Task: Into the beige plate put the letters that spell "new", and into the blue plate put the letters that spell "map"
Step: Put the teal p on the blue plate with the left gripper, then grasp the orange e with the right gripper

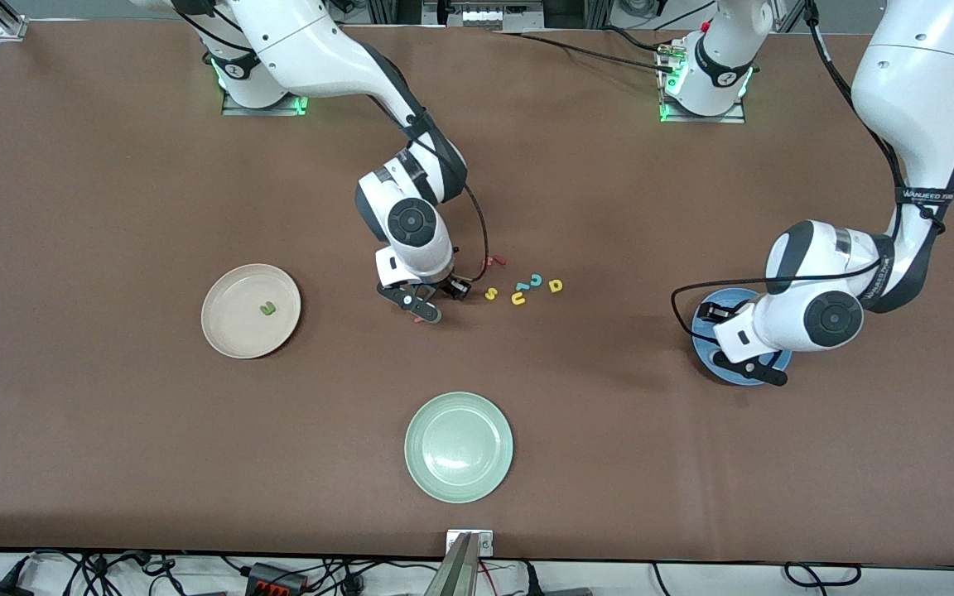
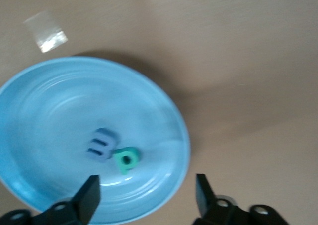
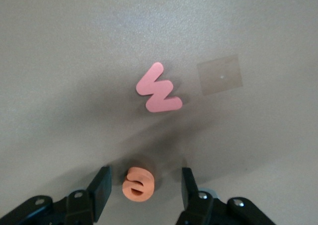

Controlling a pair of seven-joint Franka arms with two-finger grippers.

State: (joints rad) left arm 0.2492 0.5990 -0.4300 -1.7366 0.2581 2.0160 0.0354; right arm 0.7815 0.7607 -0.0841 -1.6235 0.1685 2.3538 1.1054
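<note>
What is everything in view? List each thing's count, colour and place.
beige plate: 1, cream, right arm's end
n: 1, green, in it
blue plate: 1, sky-blue, left arm's end
m, p: 2, blue, teal, in it
green plate: 1, pale, nearest front camera
f, s, u, c, a, one more: 6, red, yellow, yellow, teal, yellow, teal, mid-table
e, w: 2, orange, pink, at right hand
left hand: 1, open, over blue plate
right hand: 1, open, astride e

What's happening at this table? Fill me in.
Two arms are sorting small toy letters onto plates. The left end effector hangs open over the round sky-blue plate, where a blue m and a teal p lie. The right end effector is open around an orange e on the brown table, a pinkish-red w beside it. A green n sits in the round cream-beige plate.
</note>
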